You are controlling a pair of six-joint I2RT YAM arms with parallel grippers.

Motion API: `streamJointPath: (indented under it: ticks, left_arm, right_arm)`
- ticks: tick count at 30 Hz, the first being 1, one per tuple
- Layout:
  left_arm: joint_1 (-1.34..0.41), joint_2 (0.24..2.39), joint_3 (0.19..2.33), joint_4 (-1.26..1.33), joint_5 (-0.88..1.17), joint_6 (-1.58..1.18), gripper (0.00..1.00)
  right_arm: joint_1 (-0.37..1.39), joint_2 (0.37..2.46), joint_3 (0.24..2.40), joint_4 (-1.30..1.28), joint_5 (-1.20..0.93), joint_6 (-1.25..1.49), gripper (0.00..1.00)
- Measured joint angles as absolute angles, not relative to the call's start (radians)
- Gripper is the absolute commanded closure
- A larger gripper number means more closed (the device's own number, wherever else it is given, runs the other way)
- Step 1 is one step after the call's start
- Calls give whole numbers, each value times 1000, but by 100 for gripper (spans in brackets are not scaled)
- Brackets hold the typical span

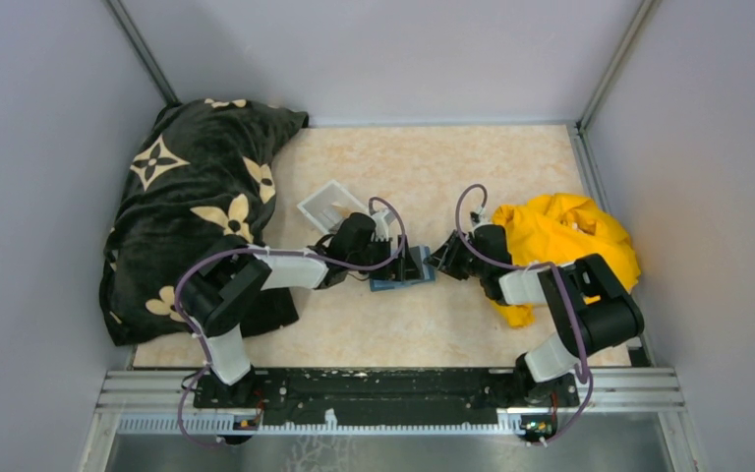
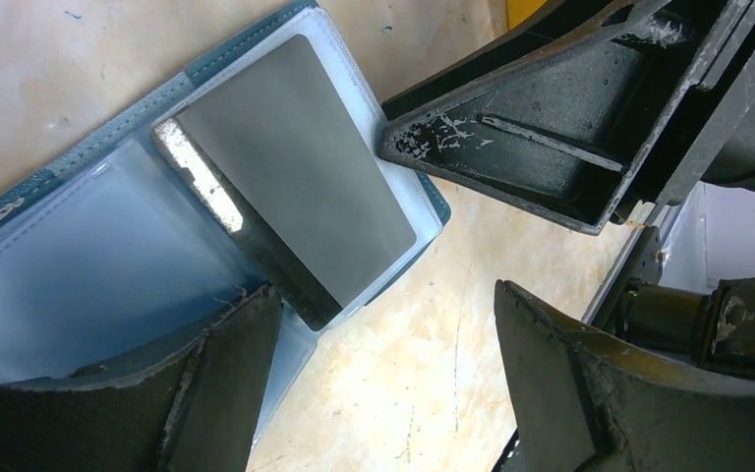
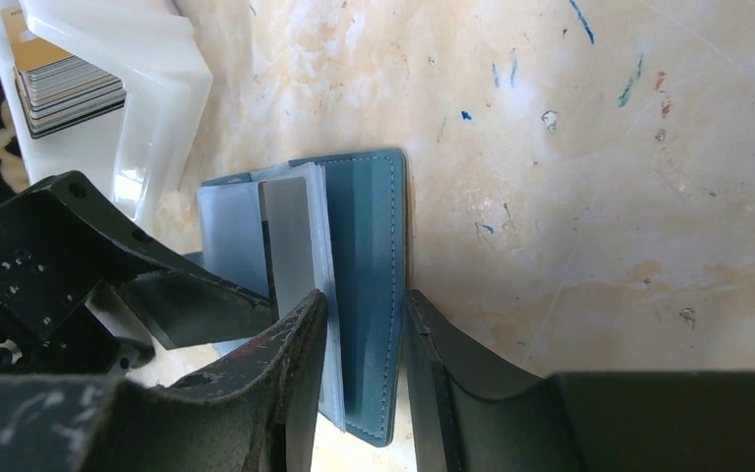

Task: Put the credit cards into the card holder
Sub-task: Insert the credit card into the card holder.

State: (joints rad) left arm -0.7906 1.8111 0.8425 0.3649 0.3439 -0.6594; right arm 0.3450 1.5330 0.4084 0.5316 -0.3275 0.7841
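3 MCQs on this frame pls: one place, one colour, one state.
1. The card stack lies:
A. in the tray
B. on the table
C. in a gripper
2. The card at the wallet is:
A. yellow
B. grey
C. red
3. The wallet is:
A. folded shut
B. out of view
C. open

1 A: the tray's white walls surround the stack.
2 B: the left wrist view shows a plain grey face.
3 C: its clear sleeves lie spread beside the teal cover.
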Motion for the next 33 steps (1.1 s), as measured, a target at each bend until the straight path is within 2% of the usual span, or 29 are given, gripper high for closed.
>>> streamJointPath:
  ticks: [9,18,33]
  left_arm:
    - [-801,1826,913,260,331,-662,14]
    - [-815,1835,942,223,304,-695,13]
    - [-842,1808,932,196,229,-733,11]
  right_arm:
    - [371,1522,408,526,-287,765,64]
    - [385,1499,408,503,-262,751,58]
    - [405,1398,408,344,-241,688,51]
